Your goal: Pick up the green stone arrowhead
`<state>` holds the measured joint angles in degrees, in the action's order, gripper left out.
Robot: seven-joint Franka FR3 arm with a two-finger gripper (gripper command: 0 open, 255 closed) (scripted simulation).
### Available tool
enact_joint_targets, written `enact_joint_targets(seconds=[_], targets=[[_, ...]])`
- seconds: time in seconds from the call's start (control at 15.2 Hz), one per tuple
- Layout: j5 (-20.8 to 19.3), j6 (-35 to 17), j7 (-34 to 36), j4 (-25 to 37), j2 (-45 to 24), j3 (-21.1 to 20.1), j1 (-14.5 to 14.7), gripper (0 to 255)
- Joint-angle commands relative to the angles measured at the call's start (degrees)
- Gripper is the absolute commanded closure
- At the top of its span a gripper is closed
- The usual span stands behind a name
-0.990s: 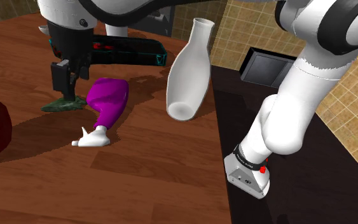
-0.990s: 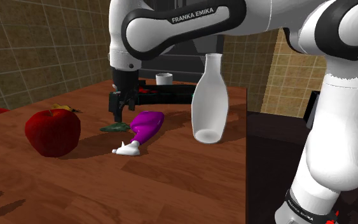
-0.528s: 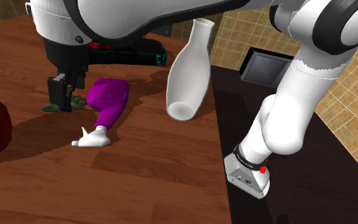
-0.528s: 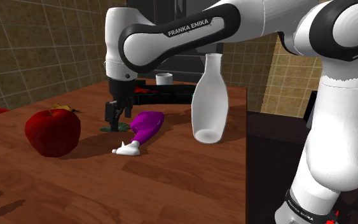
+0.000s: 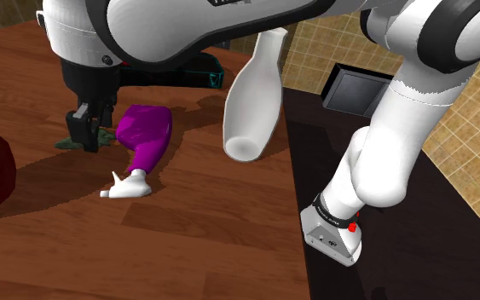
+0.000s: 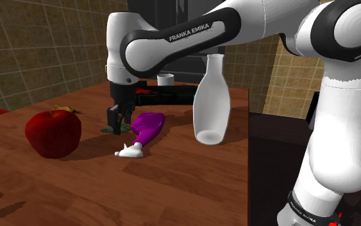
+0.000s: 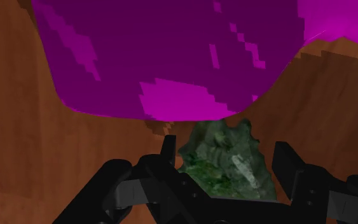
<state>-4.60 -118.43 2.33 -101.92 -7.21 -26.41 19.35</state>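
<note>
The green stone arrowhead lies flat on the brown wooden table, tight against a purple spray bottle. My black gripper stands straight down over it, at the bottle's side. In the wrist view the two fingers stand apart at the stone's two sides, so the gripper is still open around it. In the second exterior view the gripper touches the table, and a sliver of the arrowhead shows beside it. The bottle lies just beyond the fingertips.
A tall white vase stands to the shoulder view's right of the bottle. A red apple sits to the second exterior view's left of the gripper. A black and teal object and a small white cup stand behind. A dark counter adjoins the table.
The gripper has come down onto the arrowhead, and its fingers, open before, are still open around the stone. The bottle has shifted slightly to the right and the vase stays put.
</note>
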Motion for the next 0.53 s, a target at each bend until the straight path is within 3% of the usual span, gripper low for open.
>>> enact_joint_targets(seconds=[0.0,0.46], targets=[[0.00,-0.01,-0.05,-0.21,-0.19,0.04,-0.04,255],[0.27,2.10,-0.18,1.52,0.25,-0.03,-0.02,255]])
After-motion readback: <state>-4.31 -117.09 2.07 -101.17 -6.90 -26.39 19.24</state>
